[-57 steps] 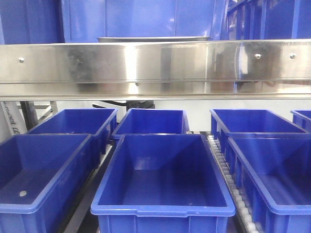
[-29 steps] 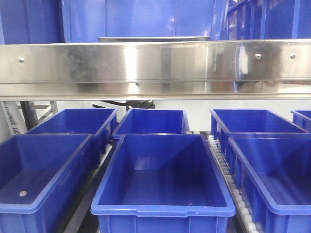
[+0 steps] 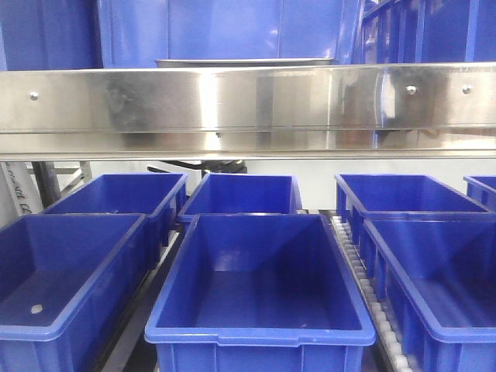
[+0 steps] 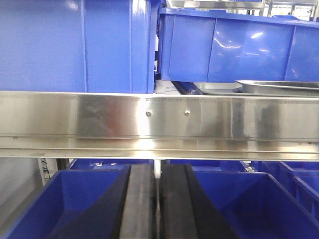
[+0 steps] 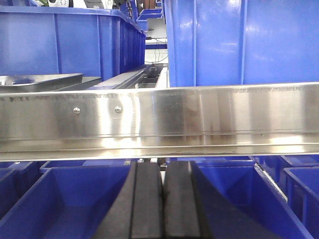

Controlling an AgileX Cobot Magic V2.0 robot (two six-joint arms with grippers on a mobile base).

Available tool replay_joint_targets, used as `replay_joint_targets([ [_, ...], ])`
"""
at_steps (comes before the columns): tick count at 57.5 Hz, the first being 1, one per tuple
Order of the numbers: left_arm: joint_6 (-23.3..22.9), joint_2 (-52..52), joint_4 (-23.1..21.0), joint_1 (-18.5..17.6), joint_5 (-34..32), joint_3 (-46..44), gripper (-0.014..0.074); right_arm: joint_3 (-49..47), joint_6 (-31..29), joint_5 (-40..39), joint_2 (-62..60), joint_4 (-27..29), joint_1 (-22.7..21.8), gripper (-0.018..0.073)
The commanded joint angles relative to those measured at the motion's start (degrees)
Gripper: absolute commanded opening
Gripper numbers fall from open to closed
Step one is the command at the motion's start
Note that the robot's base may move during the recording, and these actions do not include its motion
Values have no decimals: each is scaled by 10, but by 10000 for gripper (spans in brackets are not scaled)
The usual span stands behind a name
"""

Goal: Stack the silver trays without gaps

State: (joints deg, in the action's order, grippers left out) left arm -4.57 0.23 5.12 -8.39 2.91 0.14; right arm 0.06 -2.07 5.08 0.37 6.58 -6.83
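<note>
The left gripper (image 4: 157,204) is seen with its black fingers pressed together, only a thin slit between them, and nothing is held. The right gripper (image 5: 162,199) is closed in the same way and is also empty. Both are kept low, below the long steel bar (image 3: 248,108), above the blue bins (image 3: 256,287).

The silver trays (image 4: 279,87) are found on the upper shelf behind this bar; only their thin rims are shown, also in the front view (image 3: 244,62) and at the left of the right wrist view (image 5: 40,82).

A collision with the bar could be caused if an arm is raised too directly. A gap could be left if one tray is placed tilted.
</note>
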Motion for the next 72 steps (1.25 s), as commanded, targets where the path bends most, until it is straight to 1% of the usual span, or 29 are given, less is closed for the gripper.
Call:
replay_joint_targets([
  [1, -4, -2, 4, 1, -5, -1, 14, -1, -1, -8, -4, 1, 0, -73],
  [72, -4, -2, 4, 1, -7, -1, 14, -1, -1, -8, -4, 1, 0, -73],
])
